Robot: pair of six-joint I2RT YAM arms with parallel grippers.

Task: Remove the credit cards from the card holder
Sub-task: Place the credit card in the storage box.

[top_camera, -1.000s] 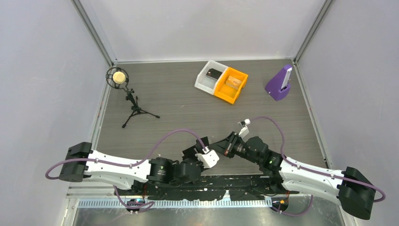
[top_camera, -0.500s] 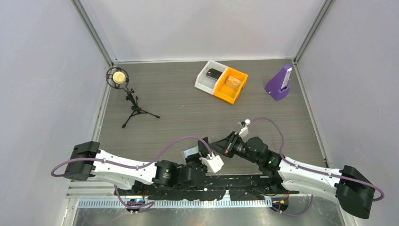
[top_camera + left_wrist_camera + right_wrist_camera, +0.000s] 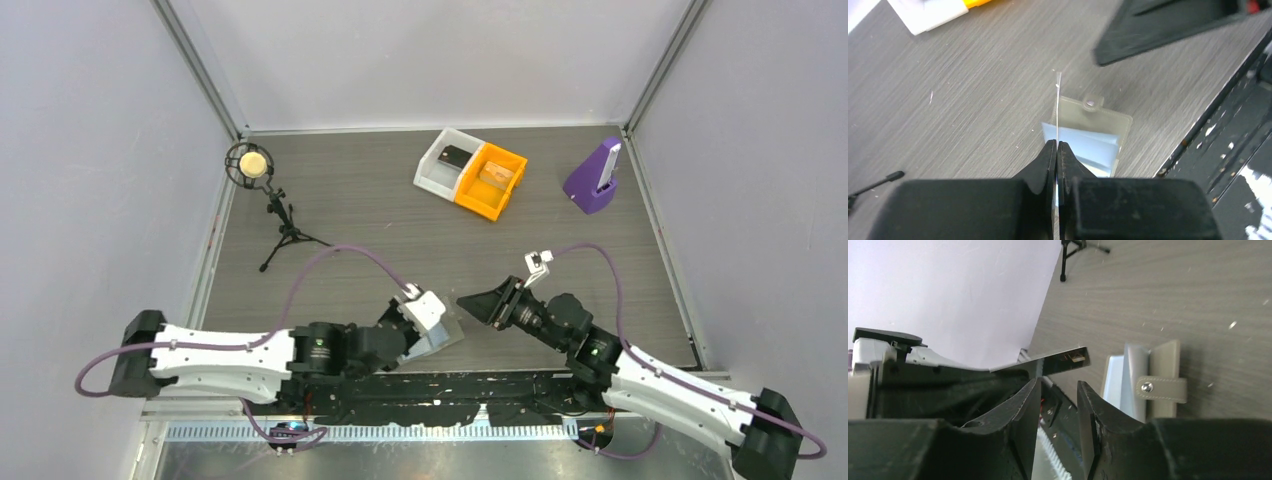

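At the near edge of the table (image 3: 380,200), our left gripper (image 3: 1056,145) was closed on a credit card (image 3: 1057,100), which it pinched by one narrow border only. We judged that this thin, stiff, smooth card could turn or slide out of such a small grip, because the pads held very little of its surface. The right gripper (image 3: 1058,385) stood partly open and empty just beside the card, so a careless move could knock it. The card holder (image 3: 1088,137) lay open and flat below the card, with nothing pressing on it. It was soft and grey, with light blue panels and a small tab with a snap. We could not tell if another card remained inside. Farther away stood a white bin (image 3: 440,160) and an orange bin (image 3: 492,180), both of hard plastic.
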